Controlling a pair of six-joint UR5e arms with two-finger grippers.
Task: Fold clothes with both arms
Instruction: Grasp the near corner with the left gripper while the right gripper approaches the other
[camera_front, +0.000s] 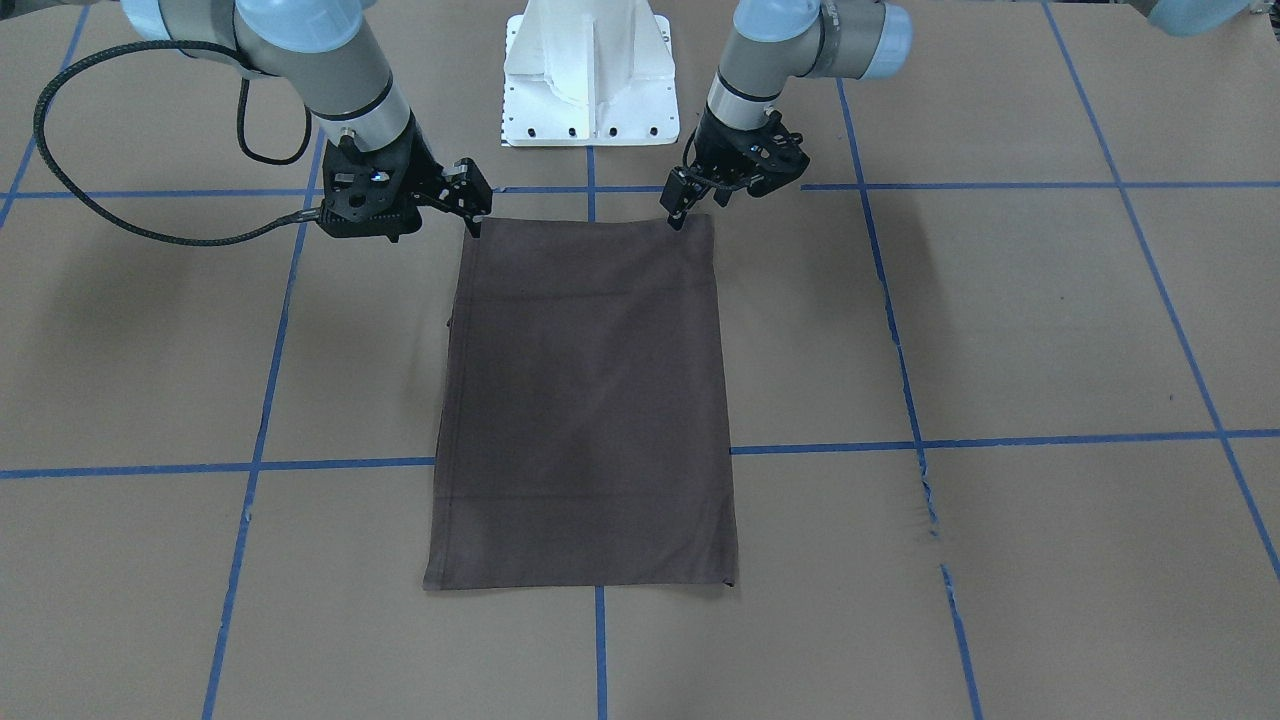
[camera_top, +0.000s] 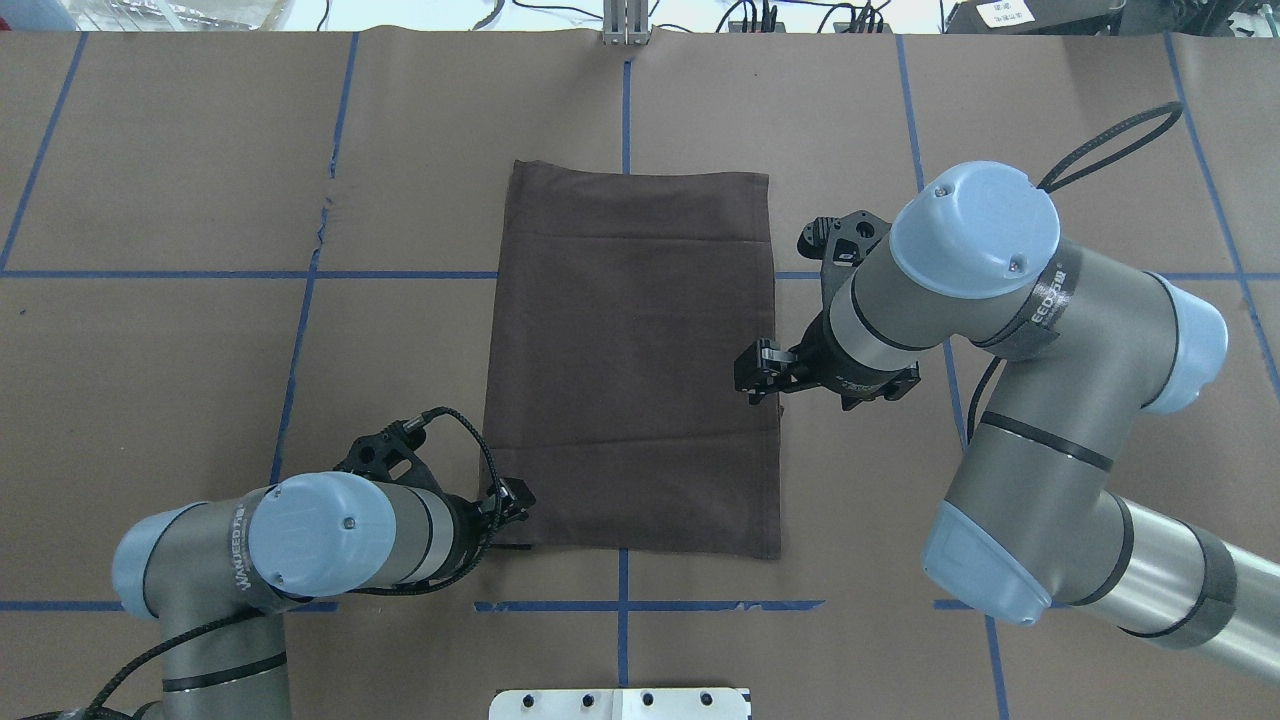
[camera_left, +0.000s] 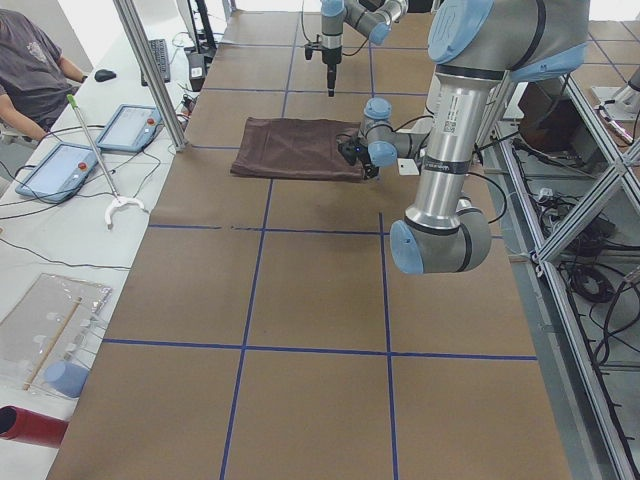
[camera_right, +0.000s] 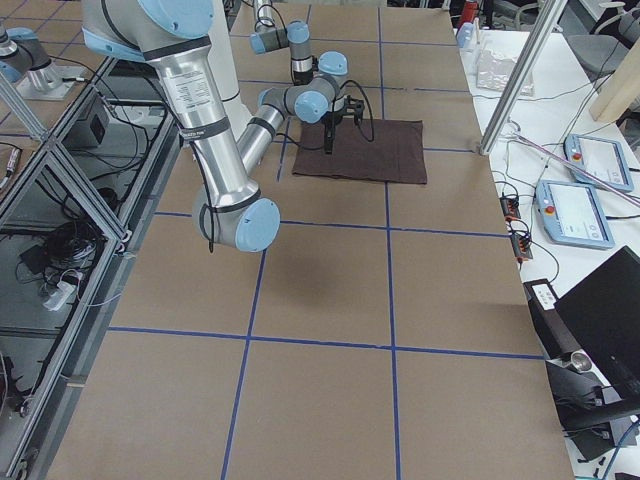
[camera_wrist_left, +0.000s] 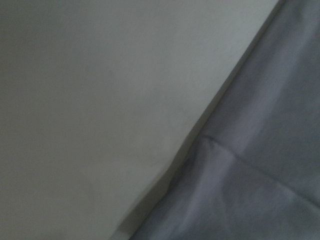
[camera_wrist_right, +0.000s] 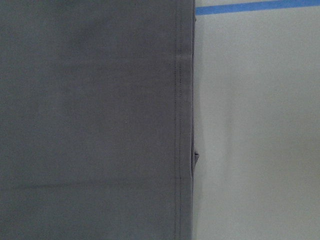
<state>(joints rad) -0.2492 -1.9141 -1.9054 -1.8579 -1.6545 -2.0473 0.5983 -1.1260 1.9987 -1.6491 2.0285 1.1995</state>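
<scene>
The dark brown T-shirt lies flat on the brown-papered desk, straight out from the white pedestal. It is folded into a neat rectangle (no collar, sleeve or lettering shows). One short edge is toward the pedestal, and the long edges run away from it. A stitched hem runs along the long edge on the robot's right. Blue tape lines cross the paper and pass under the cloth.

The left gripper is low over the desk, at the T-shirt corner nearest the pedestal on the robot's left. Its fingertips point down at the edge of the fabric. Its fingers are wide apart, not pinching cloth, and its wrist camera gives only a blurred close view of the corner lying flat on the paper.

The right gripper is on the other side of the pedestal and is raised clear of the desk. It hangs over the T-shirt's long right edge. How far along that edge from the pedestal it hangs differs from view to view. Its fingers are wide apart, with nothing between them.
</scene>
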